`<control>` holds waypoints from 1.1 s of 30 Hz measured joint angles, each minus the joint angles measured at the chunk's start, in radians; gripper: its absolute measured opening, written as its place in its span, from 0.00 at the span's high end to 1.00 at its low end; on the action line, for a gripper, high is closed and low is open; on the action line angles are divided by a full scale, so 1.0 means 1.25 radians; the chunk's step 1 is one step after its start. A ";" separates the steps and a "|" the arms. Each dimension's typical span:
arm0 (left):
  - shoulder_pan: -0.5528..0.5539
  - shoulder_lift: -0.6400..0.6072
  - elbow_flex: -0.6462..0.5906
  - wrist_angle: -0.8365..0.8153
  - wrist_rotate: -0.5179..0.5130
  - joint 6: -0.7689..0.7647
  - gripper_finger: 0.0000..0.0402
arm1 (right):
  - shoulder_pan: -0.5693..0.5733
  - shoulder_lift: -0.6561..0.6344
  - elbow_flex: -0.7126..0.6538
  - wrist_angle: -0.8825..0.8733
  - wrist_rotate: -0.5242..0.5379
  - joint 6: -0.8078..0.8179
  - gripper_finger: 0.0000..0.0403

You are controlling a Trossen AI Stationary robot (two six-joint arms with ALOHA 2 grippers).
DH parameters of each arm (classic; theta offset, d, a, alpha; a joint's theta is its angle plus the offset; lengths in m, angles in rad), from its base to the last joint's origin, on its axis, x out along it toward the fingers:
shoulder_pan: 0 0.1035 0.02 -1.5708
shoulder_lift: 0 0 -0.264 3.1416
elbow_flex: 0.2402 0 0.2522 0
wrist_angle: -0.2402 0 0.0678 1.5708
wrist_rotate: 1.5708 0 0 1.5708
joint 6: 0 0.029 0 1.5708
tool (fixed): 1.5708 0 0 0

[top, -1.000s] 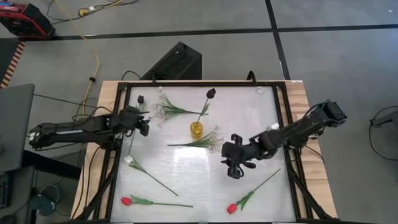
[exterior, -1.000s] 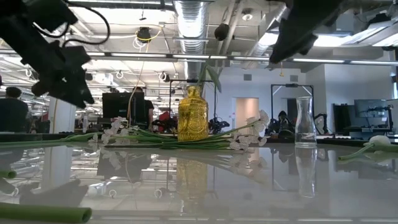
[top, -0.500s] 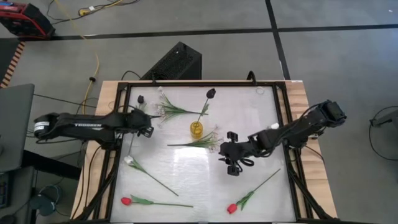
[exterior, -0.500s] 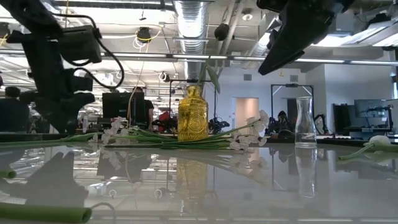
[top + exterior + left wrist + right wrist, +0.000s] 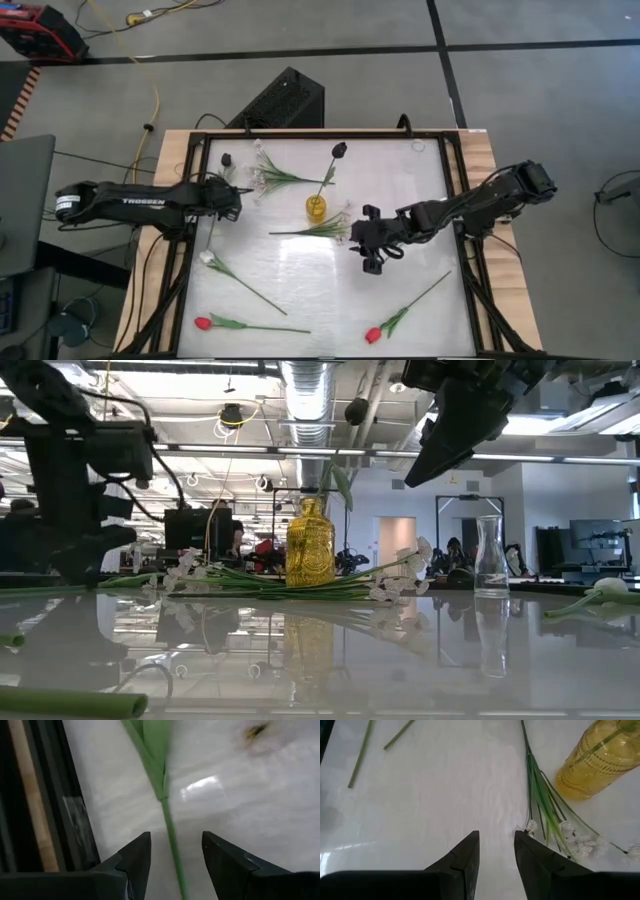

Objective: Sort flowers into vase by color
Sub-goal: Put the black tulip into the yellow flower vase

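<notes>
I see the flowers spread over the surface (image 5: 400, 200): a white spray (image 5: 322, 227) lies just beside the yellow vase (image 5: 316, 208) near the middle of the frame, and a dark bloom (image 5: 338, 150) stands in that vase. My right tool (image 5: 368, 262), open and empty, hovers right of the spray. At left, my left tool (image 5: 172, 852) is open, low over a green stem (image 5: 169, 827) that passes between its fingers.

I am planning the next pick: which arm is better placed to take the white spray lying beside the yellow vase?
Right, probably: the right gripper hovers open next to the white spray by the yellow vase. The left gripper straddles another stem.
</notes>
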 joint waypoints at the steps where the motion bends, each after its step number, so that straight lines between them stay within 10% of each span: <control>1: 0.003 -0.001 -0.008 0.016 0.005 0.006 0.61 | -0.001 0.000 0.000 0.001 -0.002 0.000 0.63; 16: 0.011 -0.004 -0.025 0.078 0.023 0.063 0.98 | -0.003 0.000 0.000 0.038 -0.035 0.015 0.63; 33: 0.011 -0.169 0.170 0.202 -0.052 0.360 1.00 | -0.004 0.000 0.000 0.178 -0.139 0.047 0.63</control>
